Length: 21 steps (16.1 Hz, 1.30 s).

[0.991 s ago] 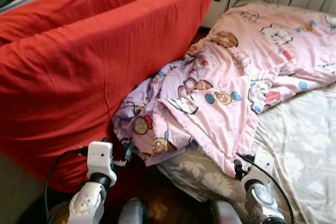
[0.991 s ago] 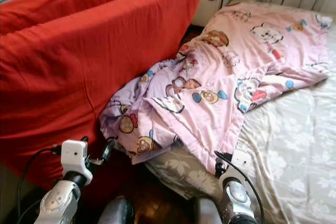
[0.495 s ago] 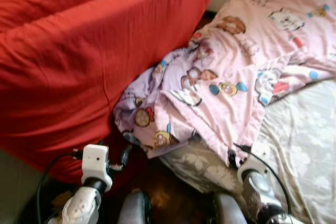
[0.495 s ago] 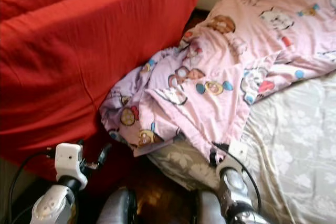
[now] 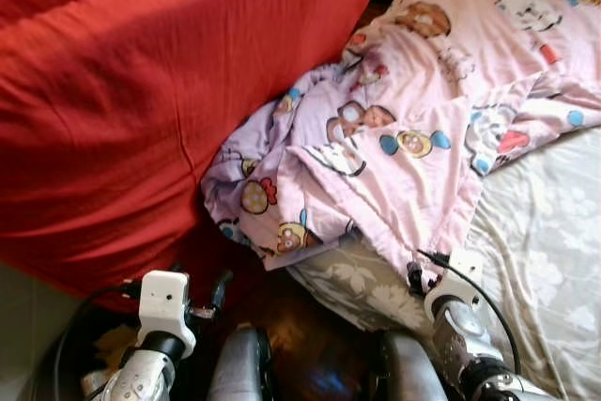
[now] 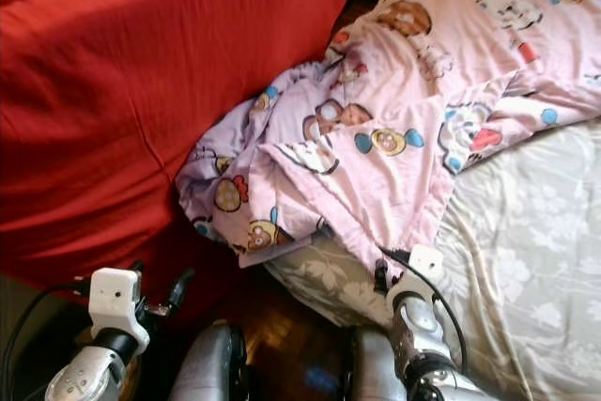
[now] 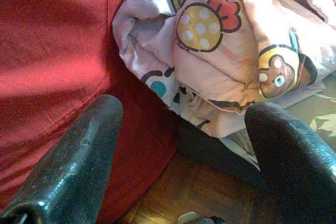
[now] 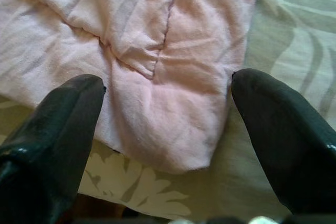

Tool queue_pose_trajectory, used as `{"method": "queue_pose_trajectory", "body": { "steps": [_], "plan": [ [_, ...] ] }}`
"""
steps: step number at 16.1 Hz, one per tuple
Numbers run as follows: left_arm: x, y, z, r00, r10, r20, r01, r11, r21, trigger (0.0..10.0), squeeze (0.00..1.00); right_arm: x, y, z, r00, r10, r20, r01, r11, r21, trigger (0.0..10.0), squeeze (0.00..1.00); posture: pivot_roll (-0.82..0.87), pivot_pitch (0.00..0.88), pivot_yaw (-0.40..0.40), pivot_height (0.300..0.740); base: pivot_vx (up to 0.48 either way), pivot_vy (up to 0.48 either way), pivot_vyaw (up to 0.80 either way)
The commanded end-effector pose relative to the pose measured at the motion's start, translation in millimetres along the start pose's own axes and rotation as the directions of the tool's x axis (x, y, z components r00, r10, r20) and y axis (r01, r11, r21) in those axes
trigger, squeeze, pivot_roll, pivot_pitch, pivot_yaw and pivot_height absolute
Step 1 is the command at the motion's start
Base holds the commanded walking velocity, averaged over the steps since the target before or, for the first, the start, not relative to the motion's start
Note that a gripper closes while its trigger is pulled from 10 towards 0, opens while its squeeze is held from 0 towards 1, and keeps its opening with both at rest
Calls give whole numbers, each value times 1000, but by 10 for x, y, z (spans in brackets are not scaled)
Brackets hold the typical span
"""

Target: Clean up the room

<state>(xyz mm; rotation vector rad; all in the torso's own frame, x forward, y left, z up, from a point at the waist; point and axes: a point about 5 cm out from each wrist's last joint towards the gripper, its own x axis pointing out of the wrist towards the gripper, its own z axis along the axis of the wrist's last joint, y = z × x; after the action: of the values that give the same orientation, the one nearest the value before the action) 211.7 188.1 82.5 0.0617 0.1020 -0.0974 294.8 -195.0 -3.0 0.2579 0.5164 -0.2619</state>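
Observation:
A pink quilt [image 5: 404, 138] printed with cartoon animals lies crumpled across the bed. Its bunched end [image 7: 220, 51] spills off the bed's corner against a big red-covered cushion [image 5: 141, 91]. My right gripper [image 5: 420, 274] is open at the bed's near edge. In the right wrist view the quilt's lower corner [image 8: 168, 124] lies on the sheet just ahead of the gap between my right gripper's [image 8: 167, 82] fingers. My left gripper [image 5: 202, 288] is open and low beside the red cover. In the left wrist view, my left gripper [image 7: 184, 114] points at the hanging folds and holds nothing.
A grey floral sheet [image 5: 545, 260] covers the mattress on the right. A narrow strip of dark wood floor [image 5: 310, 326] runs between the red cushion and the bed. My two grey knees [image 5: 239, 368] show at the bottom edge.
The camera has tipped down and closer, so the wall and curtains have left the picture. The left gripper sits lower in the picture; the right stays by the quilt's corner.

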Motion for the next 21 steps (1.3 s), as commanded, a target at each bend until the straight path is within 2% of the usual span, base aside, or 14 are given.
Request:
{"method": "queue_pose_trajectory", "body": {
  "steps": [1,6,13,17,18,19,20,21],
  "plan": [
    [-68,41,-27,999,16,-29,-16,1000,-2,10000,0,-18,-3,-96,999,-14,-44,15,999,28,10000,0,159,287,78,620,0,0,0],
    [-130,56,-22,999,22,-44,-22,1000,1,10000,0,-19,14,-114,998,-15,-58,17,999,36,10000,0,166,303,80,620,0,0,0],
    [-138,31,-24,998,16,-58,-16,1000,-2,10000,0,-54,-75,-220,992,-96,-86,103,991,84,10000,0,159,296,81,620,0,0,0],
    [-128,27,-26,998,13,-59,-13,1000,1,10000,0,-62,0,-269,993,-52,-111,65,991,118,10000,0,162,294,82,620,0,0,0],
    [-133,35,-30,998,15,-61,-15,1000,2,10000,0,-60,41,-268,993,-28,-111,40,993,114,4549,0,163,288,80,620,0,0,0],
    [-135,39,-33,998,17,-62,-16,1000,4,10000,0,-59,57,-265,994,-23,-109,35,993,110,1647,0,163,288,80,620,0,0,0],
    [-134,39,-34,998,18,-62,-17,1000,4,10000,0,-58,58,-260,994,-24,-107,36,993,113,0,0,163,288,80,620,0,0,0],
    [-128,35,-37,998,18,-62,-18,1000,3,10000,0,-55,62,-249,995,-22,-102,34,993,117,0,0,162,285,79,620,0,0,0]
  ]
}}
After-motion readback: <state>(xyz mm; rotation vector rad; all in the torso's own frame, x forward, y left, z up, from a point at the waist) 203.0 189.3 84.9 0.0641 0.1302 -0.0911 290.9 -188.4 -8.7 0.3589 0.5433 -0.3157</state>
